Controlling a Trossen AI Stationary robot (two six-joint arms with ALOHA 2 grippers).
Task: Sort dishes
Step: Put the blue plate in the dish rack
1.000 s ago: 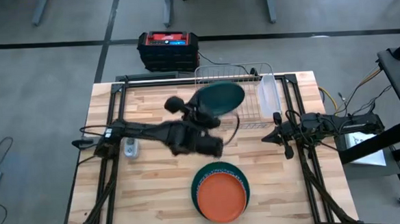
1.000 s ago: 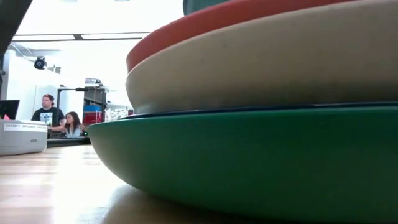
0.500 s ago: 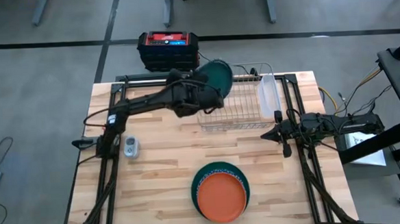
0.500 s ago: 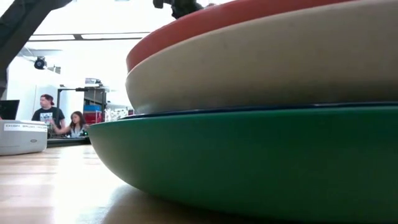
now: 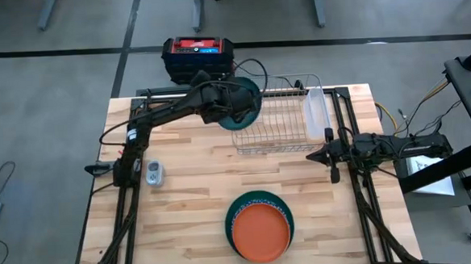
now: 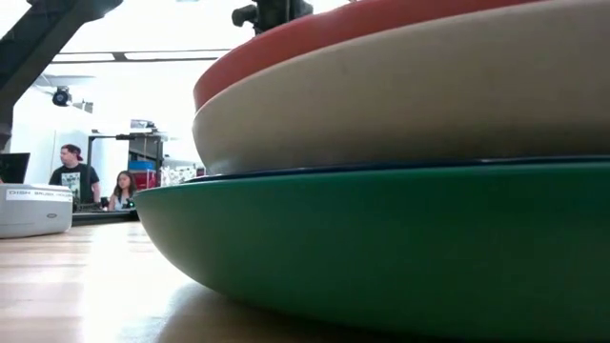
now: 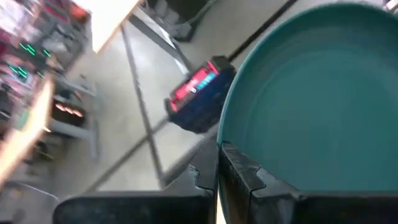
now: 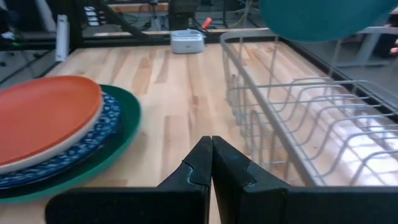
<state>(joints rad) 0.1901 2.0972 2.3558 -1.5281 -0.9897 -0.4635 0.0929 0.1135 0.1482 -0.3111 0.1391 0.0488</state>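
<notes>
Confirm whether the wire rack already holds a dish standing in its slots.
No. The wire rack shows bare slots in the right wrist view; the dark green plate is above it.

The left arm reaches diagonally toward the bench's far edge with its end effector (image 5: 232,106) clamped on a green plate (image 5: 246,99), while the right arm lies low at the right bench edge, its end effector (image 5: 330,154) closed and empty.

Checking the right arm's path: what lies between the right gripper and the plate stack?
Only bare wooden table separates the right gripper from the plate stack, as the high view shows.
</notes>
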